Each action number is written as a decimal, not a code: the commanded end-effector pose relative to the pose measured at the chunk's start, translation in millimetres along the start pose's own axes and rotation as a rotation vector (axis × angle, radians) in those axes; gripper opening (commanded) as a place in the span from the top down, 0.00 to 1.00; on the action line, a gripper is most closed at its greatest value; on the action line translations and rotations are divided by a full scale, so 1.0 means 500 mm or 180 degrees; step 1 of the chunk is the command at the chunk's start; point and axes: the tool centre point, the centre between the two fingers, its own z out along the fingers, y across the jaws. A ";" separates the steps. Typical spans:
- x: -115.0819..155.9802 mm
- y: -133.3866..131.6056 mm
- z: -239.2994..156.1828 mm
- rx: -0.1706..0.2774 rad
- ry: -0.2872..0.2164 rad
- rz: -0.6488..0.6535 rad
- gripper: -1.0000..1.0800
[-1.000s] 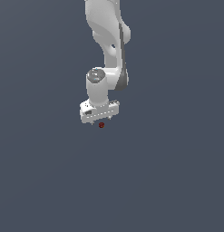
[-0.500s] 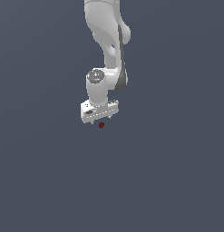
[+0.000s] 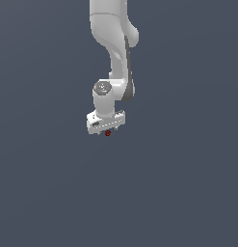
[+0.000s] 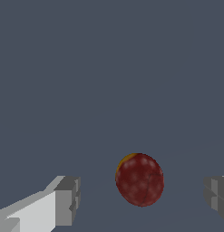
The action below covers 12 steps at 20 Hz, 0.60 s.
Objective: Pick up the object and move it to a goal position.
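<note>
The ball (image 4: 139, 180) is small and round, dark red with pale speckles, and it has a yellow-orange patch on one edge. In the wrist view it lies between the two fingers of the claw (image 4: 141, 199), with grey surface visible on both sides of it, so neither finger touches it. It sits closer to one finger (image 4: 66, 200) than to the other finger (image 4: 216, 198), but the gap on each side is clear. The claw is wide open and it holds nothing.

In the exterior view the ball (image 3: 108, 133) appears as a tiny red dot just under the claw (image 3: 107, 131), at the level of the fingertips, which show there as two separate small nubs, one on each side of the ball. The white body of the claw sits a little tilted above the ball, with its end toward the exterior view's left lower than the other end. The arm (image 3: 115, 58) comes down from the top of the picture to it.

The ball seems to rest on the plain dark grey worktop (image 3: 178, 193), which fills all the background. From these pictures I cannot tell for sure if the fingertips touch this surface.
</note>
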 end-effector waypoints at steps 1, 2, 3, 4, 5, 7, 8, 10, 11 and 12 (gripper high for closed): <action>0.000 0.000 0.021 0.0000 0.0001 -0.0004 0.04; 0.000 0.000 0.027 0.0000 0.0001 -0.0004 0.04; 0.000 0.000 0.032 0.0000 0.0001 -0.0004 0.04; 0.000 0.000 0.035 0.0000 0.0001 -0.0006 0.04; 0.000 0.000 0.038 0.0000 0.0001 -0.0006 0.04; 0.000 0.000 0.040 0.0000 0.0001 -0.0006 0.04; 0.000 0.000 0.040 0.0000 0.0001 -0.0006 1.00; 0.000 0.000 0.040 0.0000 0.0001 -0.0006 1.00; 0.000 0.000 0.040 0.0000 0.0001 -0.0006 1.00; 0.000 0.000 0.040 0.0000 0.0001 -0.0006 1.00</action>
